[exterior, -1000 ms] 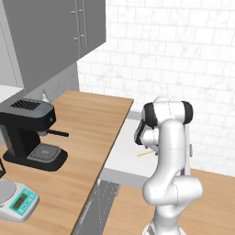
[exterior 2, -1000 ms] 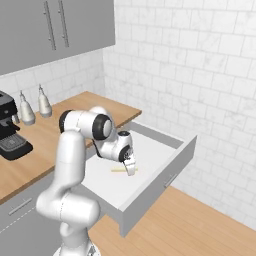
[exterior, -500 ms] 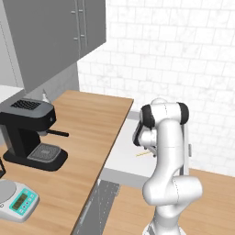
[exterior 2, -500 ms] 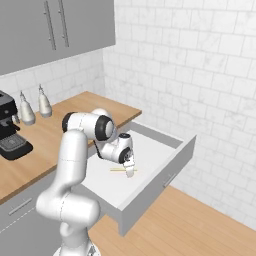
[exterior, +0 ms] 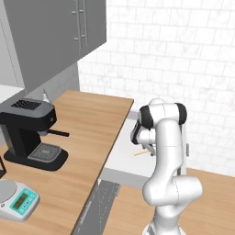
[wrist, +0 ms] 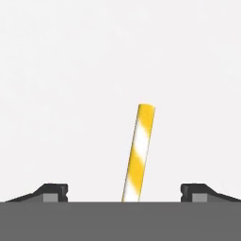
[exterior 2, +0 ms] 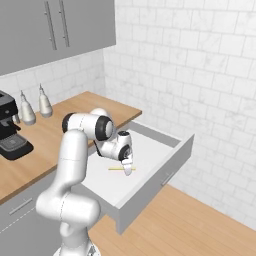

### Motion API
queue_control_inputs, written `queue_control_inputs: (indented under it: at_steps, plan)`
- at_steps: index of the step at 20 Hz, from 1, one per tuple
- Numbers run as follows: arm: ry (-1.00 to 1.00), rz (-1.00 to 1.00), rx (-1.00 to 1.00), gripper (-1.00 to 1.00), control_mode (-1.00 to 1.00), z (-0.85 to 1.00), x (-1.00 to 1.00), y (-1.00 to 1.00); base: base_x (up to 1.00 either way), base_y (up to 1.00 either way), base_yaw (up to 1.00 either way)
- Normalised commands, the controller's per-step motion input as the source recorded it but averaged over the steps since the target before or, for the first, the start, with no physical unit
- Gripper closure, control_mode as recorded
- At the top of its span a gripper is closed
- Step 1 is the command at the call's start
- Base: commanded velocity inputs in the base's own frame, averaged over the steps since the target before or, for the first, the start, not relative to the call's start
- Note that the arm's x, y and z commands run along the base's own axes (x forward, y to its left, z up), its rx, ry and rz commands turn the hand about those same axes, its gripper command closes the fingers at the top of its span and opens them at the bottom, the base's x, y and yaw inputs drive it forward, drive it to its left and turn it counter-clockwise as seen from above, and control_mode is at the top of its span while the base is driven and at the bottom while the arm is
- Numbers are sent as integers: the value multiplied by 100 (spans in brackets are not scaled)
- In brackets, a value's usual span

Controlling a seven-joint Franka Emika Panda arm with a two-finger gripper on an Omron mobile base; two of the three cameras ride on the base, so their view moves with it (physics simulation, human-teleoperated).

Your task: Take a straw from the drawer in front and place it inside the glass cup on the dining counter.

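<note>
Gripper point(exterior 2: 128, 169) is lowered into the open drawer point(exterior 2: 165, 165), jaws spread wide and holding nothing; in the hand view its two dark fingertips point(wrist: 54, 192) stand well apart with the straw point(wrist: 139, 153) lying between them, untouched by either.

Largest first: the wooden worktop point(exterior: 87, 133) runs along the wall under grey cabinets point(exterior 2: 55, 30), carrying a black coffee machine point(exterior: 30, 133), a small scale point(exterior: 18, 202) and two dispenser bottles point(exterior 2: 35, 106). None of these bear on the pick.

Next, the drawer stands pulled fully out from the worktop's end, its pale floor exposed, which gives the arm clear access from above.

Smallest, the straw, striped yellow and white, lies flat on the drawer floor near its middle, directly beneath the hand. It sits roughly centred in the jaw gap, slightly tilted against the hand view's vertical; judged, this alignment is set so that closing would catch it across its width.

Judgement: the step in hand is the grasp. Being so thin and flat on the floor, the straw may slip or roll unless the fingertips reach right down.
</note>
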Motion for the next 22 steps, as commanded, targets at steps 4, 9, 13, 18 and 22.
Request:
queue_control_inputs:
  at_steps: [4,9,13,18,22]
  plan:
    - [0,-8,0,100,-100,-51,-30,-13,0,0,0]
    - [-4,-12,0,100,-100,-53,-38,-28,0,0,0]
    - [0,-14,0,100,-100,-41,-26,-32,0,0,0]
    - [0,-13,0,100,-100,-10,-3,-24,0,0,0]
    - [0,-10,0,100,-100,0,0,-9,0,0,0]
